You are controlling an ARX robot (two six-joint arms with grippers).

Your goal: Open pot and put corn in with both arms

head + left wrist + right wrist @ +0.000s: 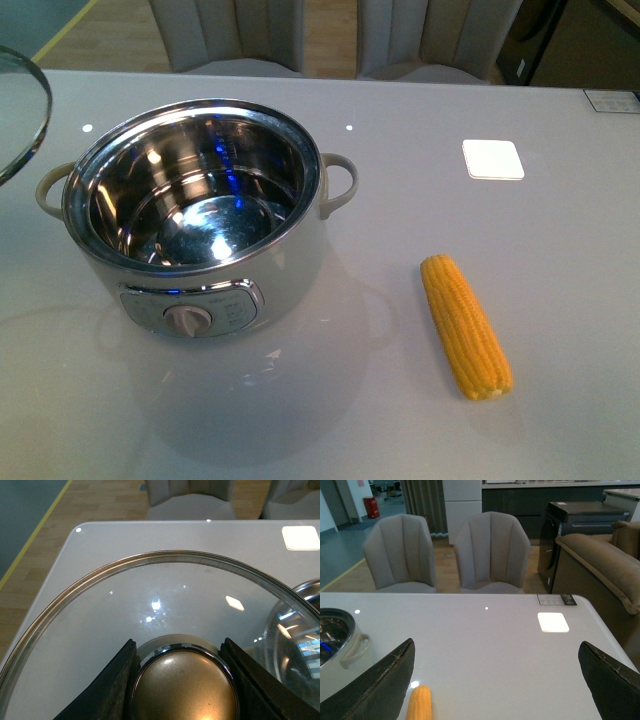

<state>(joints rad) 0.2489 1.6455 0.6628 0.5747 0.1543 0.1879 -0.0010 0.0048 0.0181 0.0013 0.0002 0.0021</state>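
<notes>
The left gripper (pixel 178 647) has its black padded fingers (pixel 112 690) clamped on the round bronze knob (pixel 185 690) of the steel-rimmed glass lid (pixel 150 595), off to the left of the open cream-white electric pot (pixel 200 200). The right gripper (pixel 496 645) is spread wide above the glossy white table (pixel 560 260), where the yellow-orange corn cob (pixel 465 325) lies right of the pot, untouched. Best to centre those jaws across the cob's middle and grip its narrow width, with the lid held clear of the pot.

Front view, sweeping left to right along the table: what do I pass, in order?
Glass lid at the left edge → cooking pot, open → corn cob.
</notes>
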